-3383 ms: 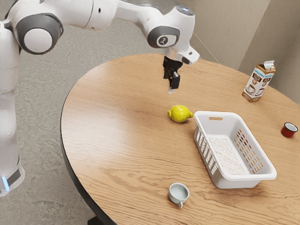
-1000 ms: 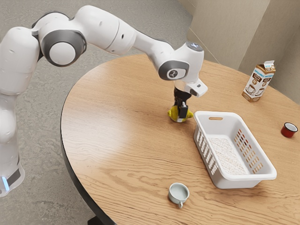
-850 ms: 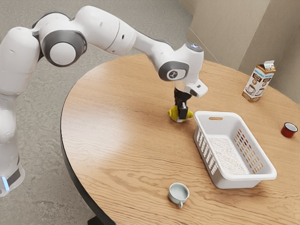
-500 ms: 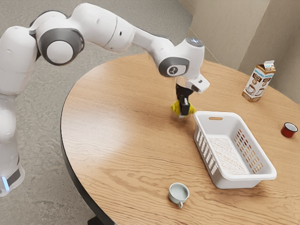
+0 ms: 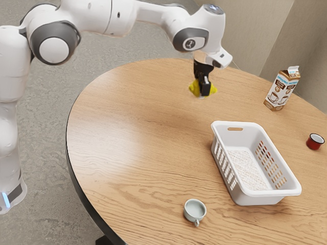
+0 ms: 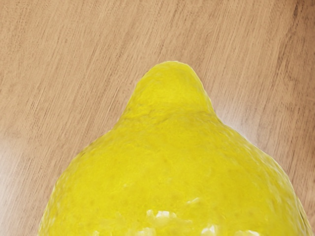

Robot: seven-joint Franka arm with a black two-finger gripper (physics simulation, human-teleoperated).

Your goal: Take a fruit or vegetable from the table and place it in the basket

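Observation:
My black gripper [image 5: 203, 89] is shut on the yellow lemon [image 5: 194, 89] and holds it up above the wooden table [image 5: 133, 132]. The near finger covers the lemon's middle, while its two pointed ends stick out on either side. In the wrist view the lemon [image 6: 172, 162] looms large below the hand, one tip over the wood. The white basket [image 5: 294, 191] stands on the table, toward the exterior view's right and lower than the held lemon. Its pale speckled floor shows through the open top.
A small grey-blue cup [image 5: 194, 210] stands near the table's front, at the exterior view's lower middle. Farther off are a brown and white carton [image 5: 282, 89] behind the basket and a dark red mug [image 5: 314, 142] at the exterior view's right.
My open hand came down to the lemon and took hold of it. Since then the arm has risen, lifting the lemon well off the table. The basket has stayed where it was.

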